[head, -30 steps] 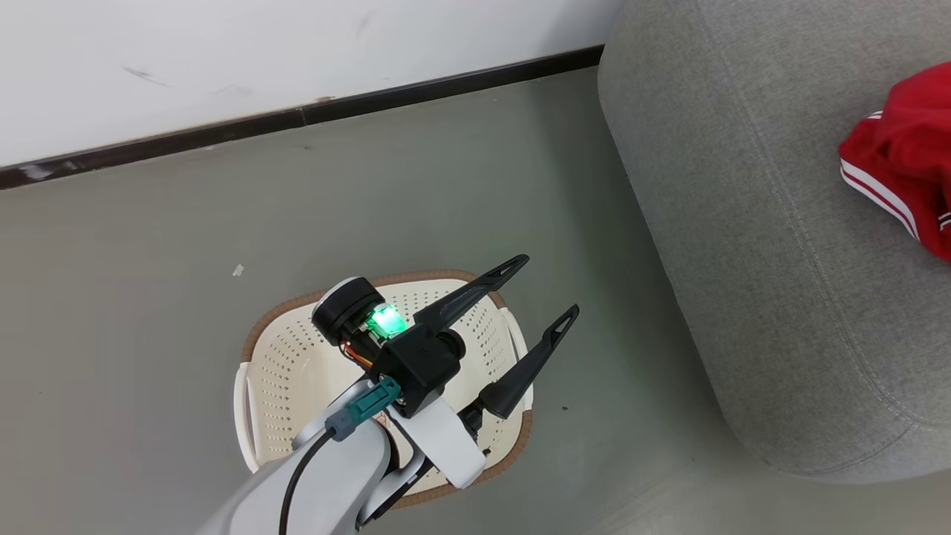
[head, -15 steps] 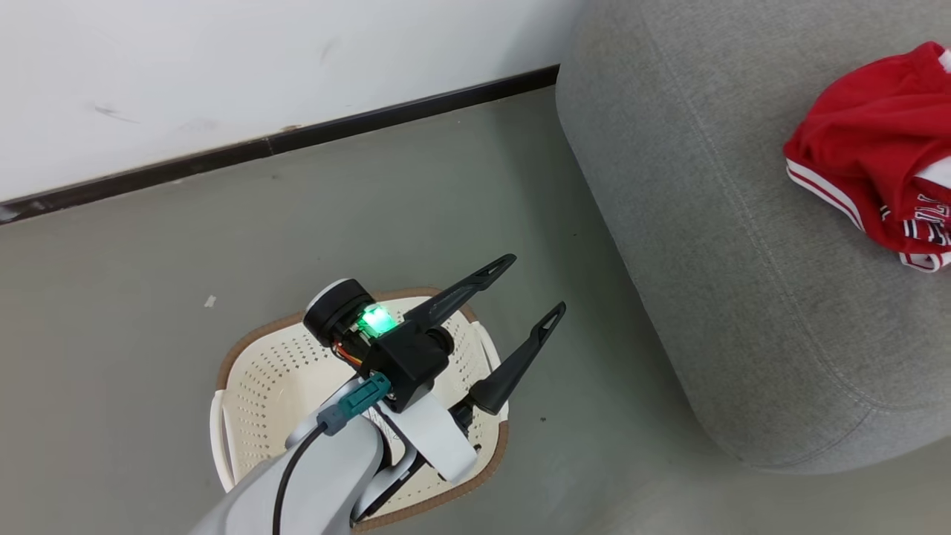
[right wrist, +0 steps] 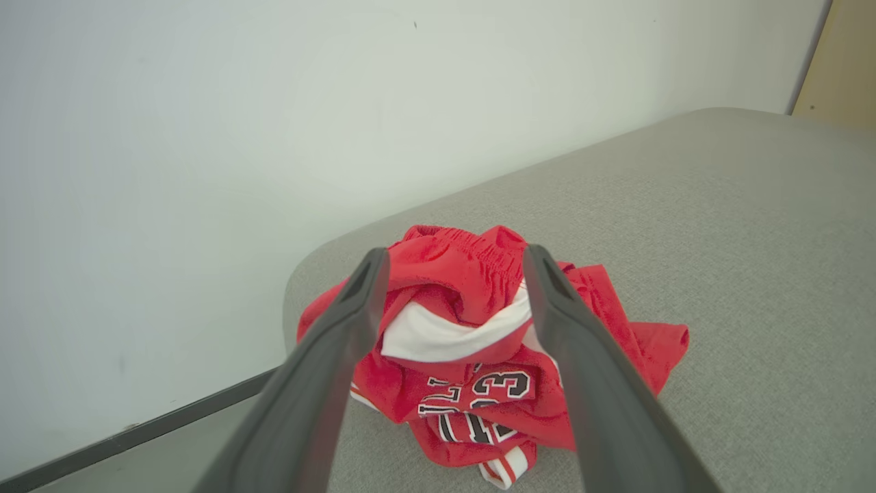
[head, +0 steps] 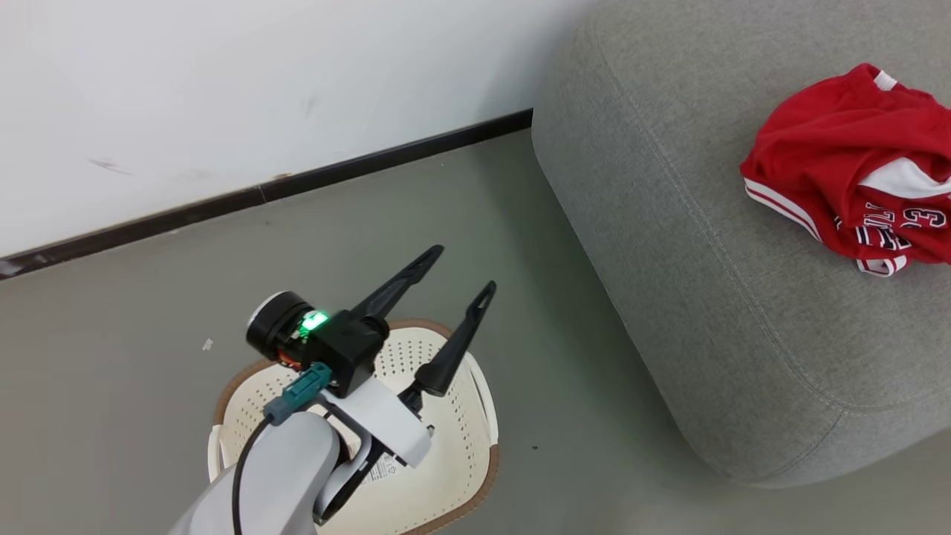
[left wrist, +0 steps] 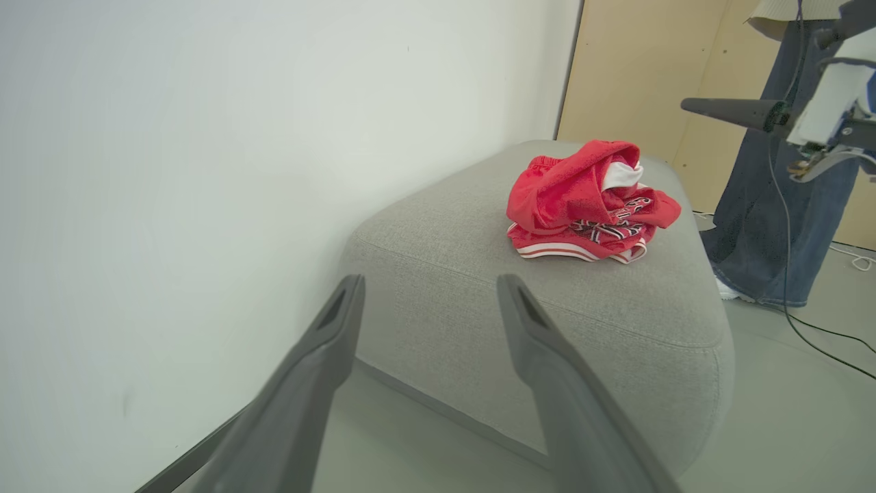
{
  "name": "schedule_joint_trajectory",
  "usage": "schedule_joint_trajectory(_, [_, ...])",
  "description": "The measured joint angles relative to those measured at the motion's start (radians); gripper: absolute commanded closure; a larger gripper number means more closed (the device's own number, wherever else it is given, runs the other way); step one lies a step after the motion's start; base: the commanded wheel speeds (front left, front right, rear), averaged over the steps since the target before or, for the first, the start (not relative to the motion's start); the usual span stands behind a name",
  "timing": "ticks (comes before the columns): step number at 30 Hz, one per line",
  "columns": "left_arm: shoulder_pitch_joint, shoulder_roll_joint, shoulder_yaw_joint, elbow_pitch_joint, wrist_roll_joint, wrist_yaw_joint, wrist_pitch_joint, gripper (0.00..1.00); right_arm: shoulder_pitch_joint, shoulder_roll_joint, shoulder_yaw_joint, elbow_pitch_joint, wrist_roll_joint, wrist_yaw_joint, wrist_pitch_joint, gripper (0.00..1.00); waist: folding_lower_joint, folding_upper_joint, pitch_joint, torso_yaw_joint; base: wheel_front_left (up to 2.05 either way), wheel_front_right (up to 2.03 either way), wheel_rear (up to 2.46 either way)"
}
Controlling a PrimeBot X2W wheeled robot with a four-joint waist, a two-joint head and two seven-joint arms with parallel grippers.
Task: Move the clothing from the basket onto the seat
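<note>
Grey seat (head: 669,282) carries one clothing heap (head: 825,148); one basket (head: 457,438); left fingers (head: 397,281) and right fingers (right wrist: 328,363) spread.

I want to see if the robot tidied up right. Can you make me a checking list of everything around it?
Surface: grey floor, smooth.
Job's things: clothing heaped on the seat; basket on the floor, no clothing in the part that shows.
Clutter: white scrap on the floor, left of the basket.
End effectors: left end effector open, over the basket; right end effector open, off to the side of the clothing, holding nothing.
Cables: arm cable on the left arm; floor cable by a person's legs.
Surroundings: white wall, dark baseboard, wooden panel.
</note>
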Motion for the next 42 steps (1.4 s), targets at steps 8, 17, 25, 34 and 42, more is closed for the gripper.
schedule_joint_trajectory(8, [0.063,0.007,0.098,0.038,-0.017,0.081,-0.007,0.0,0.0,0.036,0.09,-0.101,-0.065,0.0,-0.001,0.0,0.0,0.0,-0.055,0.016,0.0,0.0,0.0])
schedule_joint_trajectory(17, [0.14,0.013,0.185,0.075,-0.043,0.157,-0.009,0.0,-0.001,0.081,0.172,-0.136,-0.108,0.0,-0.002,0.0,0.0,0.0,-0.11,0.05,0.0,0.0,0.0])
schedule_joint_trajectory(25, [0.215,0.011,0.288,0.074,-0.049,0.227,-0.009,0.0,0.023,0.114,0.22,-0.14,-0.159,0.0,-0.002,0.0,0.0,0.0,-0.161,0.091,0.0,0.0,0.0])
schedule_joint_trajectory(34, [0.311,0.011,0.372,0.057,-0.038,0.296,-0.009,0.0,0.101,0.179,0.223,-0.14,-0.198,0.0,-0.002,0.0,0.0,0.0,-0.219,0.143,0.0,0.0,0.0])
schedule_joint_trajectory(42, [0.374,0.0,0.393,0.04,-0.022,0.316,-0.009,0.0,0.18,0.234,0.204,-0.148,-0.221,0.0,-0.002,0.0,0.0,0.0,-0.263,0.182,0.0,0.0,0.0])
